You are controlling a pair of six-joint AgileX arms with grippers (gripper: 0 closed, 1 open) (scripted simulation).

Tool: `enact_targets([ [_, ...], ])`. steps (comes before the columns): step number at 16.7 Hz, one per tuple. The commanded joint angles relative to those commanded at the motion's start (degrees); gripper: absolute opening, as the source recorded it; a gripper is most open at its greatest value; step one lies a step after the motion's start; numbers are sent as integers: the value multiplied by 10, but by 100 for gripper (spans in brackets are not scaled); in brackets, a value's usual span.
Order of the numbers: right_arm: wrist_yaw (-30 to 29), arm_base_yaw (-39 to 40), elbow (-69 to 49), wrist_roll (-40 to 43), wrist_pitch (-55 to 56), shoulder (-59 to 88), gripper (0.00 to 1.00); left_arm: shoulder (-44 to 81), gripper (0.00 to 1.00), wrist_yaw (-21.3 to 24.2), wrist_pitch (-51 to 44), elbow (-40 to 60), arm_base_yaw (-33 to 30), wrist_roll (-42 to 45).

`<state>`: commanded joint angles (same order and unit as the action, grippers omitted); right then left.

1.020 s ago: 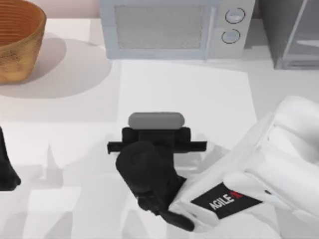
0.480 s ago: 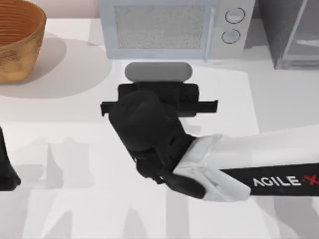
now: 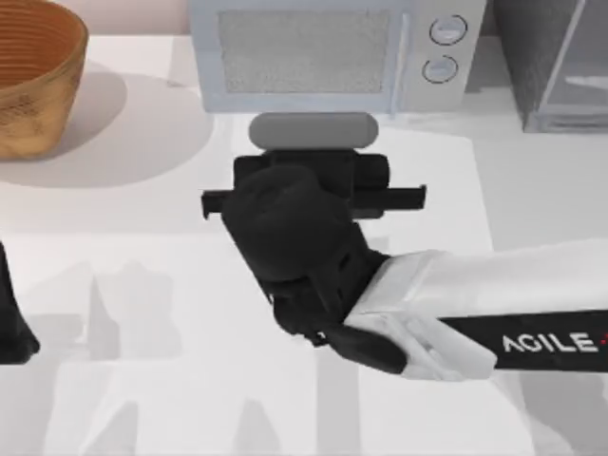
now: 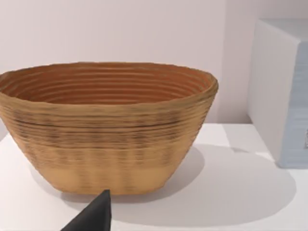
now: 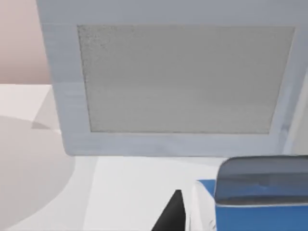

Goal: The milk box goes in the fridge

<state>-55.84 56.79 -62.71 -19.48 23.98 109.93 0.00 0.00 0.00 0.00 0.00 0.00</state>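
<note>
While my right arm reaches in from the table's right in the top view, my right gripper sits at mid-table just in front of the microwave, its black wrist body covering whatever is beneath it. A grey rounded bar pokes out on the far side of it. The fridge stands at the far right corner, beside the microwave, well apart from my gripper. A woven basket sits at the far left, and my left arm is parked at the left edge.

From the left wrist camera, the basket stands on the white table with the microwave's side to one side; a dark fingertip shows, and I cannot tell whether that hand is spread or pressed together.

From the right wrist camera, the milk box is pinched in my right gripper, lifted in front of the microwave's door.
</note>
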Motion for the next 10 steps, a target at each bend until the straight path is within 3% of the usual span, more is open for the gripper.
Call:
enact_targets([
  [3,67,-41,69,11,-19,-66,0,0,100,0,0,0,0,0],
  [10,301,-181,318,68,-67,-373,0,0,100,0,0,0,0,0],
])
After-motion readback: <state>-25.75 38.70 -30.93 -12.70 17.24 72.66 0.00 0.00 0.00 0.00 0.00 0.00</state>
